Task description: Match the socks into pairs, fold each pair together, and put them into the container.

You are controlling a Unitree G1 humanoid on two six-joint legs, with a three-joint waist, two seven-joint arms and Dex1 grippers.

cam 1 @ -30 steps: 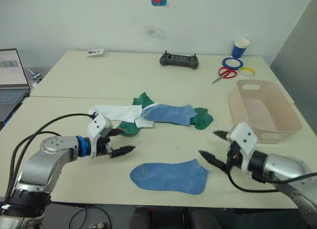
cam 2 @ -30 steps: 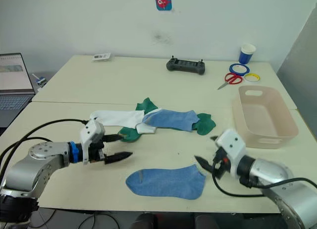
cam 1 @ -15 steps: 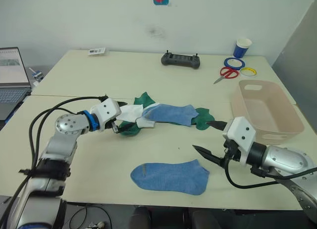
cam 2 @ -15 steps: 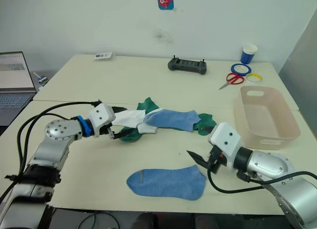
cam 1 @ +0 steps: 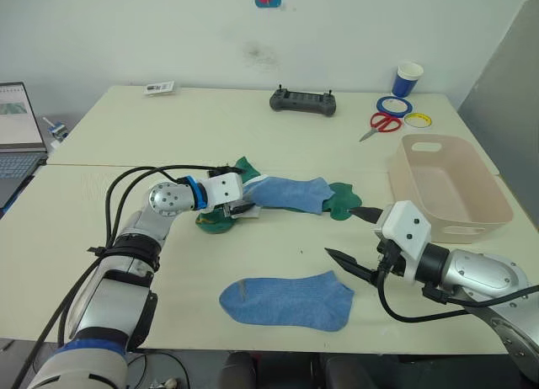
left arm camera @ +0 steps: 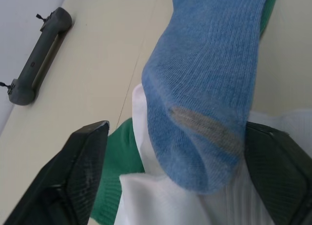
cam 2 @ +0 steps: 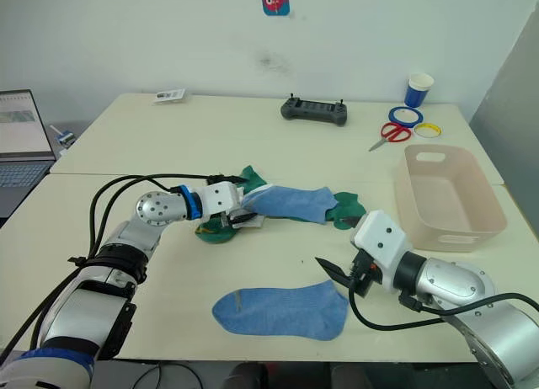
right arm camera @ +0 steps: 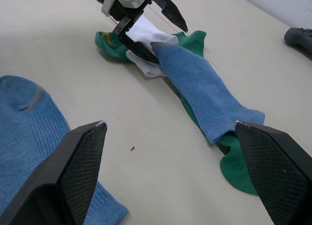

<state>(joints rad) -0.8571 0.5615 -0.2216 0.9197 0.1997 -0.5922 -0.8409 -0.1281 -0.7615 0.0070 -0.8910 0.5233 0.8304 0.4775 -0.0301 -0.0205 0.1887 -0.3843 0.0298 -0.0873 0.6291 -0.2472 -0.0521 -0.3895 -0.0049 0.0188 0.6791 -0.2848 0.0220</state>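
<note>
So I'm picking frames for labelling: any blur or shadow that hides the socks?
Left wrist view: the blue sock is sharp, while the close-up pincer fingers look soft. Right wrist view: crisp, shadows faint. Head views: even light, with a soft shadow beside the near sock.

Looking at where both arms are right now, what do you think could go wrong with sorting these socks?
1. The left pincer is open around the toe of the blue sock, which overlaps a white sock and a green sock; closing may well grab several layers at once.
2. Pulling that blue sock could drag the other green sock under its far end.
3. The open right pincer hovers near the second blue sock and might brush it askew.
</note>
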